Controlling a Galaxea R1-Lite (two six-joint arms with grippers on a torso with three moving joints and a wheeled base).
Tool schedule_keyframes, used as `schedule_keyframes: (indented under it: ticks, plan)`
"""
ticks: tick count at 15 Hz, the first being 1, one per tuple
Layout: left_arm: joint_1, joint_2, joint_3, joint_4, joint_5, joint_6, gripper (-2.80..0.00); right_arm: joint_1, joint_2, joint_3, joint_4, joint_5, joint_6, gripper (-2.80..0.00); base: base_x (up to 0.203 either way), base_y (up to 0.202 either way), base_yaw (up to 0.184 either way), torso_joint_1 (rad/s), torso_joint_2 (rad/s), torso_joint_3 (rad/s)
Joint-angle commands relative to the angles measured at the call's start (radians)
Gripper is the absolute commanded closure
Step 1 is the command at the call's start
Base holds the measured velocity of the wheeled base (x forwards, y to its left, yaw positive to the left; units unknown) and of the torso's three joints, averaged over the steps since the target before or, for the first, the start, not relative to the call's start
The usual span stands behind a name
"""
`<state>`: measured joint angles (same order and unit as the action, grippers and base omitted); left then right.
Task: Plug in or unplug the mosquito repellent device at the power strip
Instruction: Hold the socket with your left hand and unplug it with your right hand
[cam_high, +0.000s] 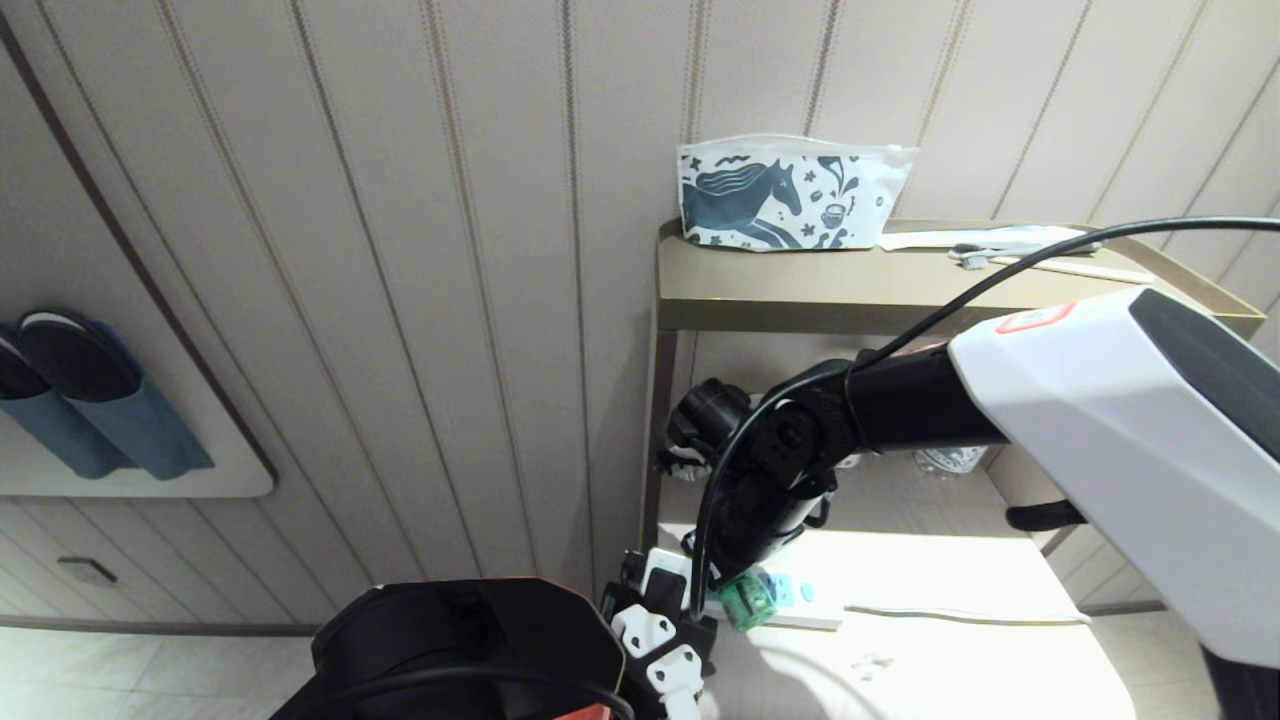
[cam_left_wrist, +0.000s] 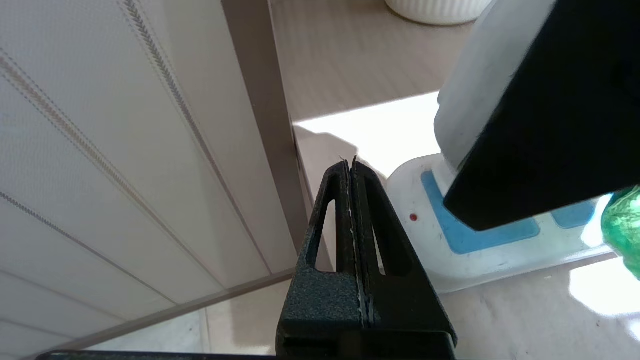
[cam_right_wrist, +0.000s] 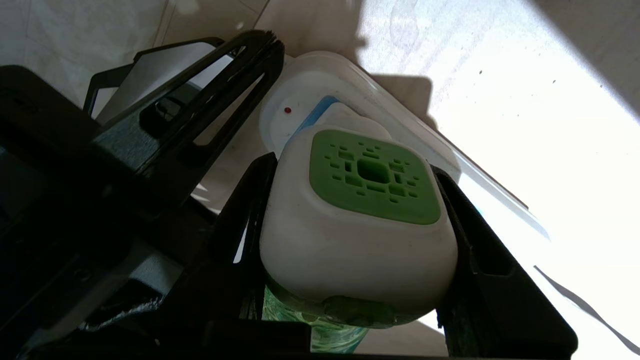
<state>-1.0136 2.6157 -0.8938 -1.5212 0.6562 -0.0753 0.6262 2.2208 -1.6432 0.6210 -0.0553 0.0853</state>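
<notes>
The mosquito repellent device (cam_right_wrist: 360, 240), a white head with a green vented panel and a green bottle below, sits between the two fingers of my right gripper (cam_right_wrist: 352, 170), which is shut on its sides. Its back is against the first blue socket panel at the end of the white power strip (cam_left_wrist: 480, 260); the prongs are hidden. In the head view the green bottle (cam_high: 748, 603) shows under the right wrist, on the strip (cam_high: 810, 610). My left gripper (cam_left_wrist: 350, 165) is shut on nothing, its tips just beside the strip's end with the red dot.
The strip lies on a pale lower shelf (cam_high: 900, 670) next to the panelled wall and a brown frame post (cam_left_wrist: 270, 125). The strip's white cord (cam_high: 960, 612) runs right. A horse-print pouch (cam_high: 790, 200) sits on the upper shelf. Slippers (cam_high: 90, 400) hang on the left wall.
</notes>
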Motion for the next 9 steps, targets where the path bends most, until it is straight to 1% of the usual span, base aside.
schedule_keyframes:
  ticks: [1, 3, 4, 9]
  plan:
    - [-0.002, 0.003, 0.003, -0.014, 0.005, -0.001, 0.00, -0.002, 0.010, 0.000, 0.002, -0.001, 0.001, 0.00, 0.000, 0.000, 0.000, 0.000, 0.00, 0.000]
    - [-0.002, 0.006, 0.007, -0.016, 0.005, -0.003, 0.00, -0.002, 0.013, -0.004, 0.002, -0.001, 0.001, 0.00, 0.000, 0.000, 0.000, 0.000, 0.00, 0.000]
    - [-0.006, 0.006, 0.010, -0.014, 0.005, -0.014, 0.00, -0.002, 0.014, -0.010, 0.002, -0.001, 0.001, 0.00, 0.000, 0.000, 0.000, 0.000, 0.00, 0.000]
    - [-0.008, 0.007, 0.010, -0.014, 0.005, -0.014, 0.00, -0.010, 0.005, -0.015, 0.002, -0.001, 0.001, 0.00, 0.000, 0.000, 0.000, 0.000, 0.00, 0.000]
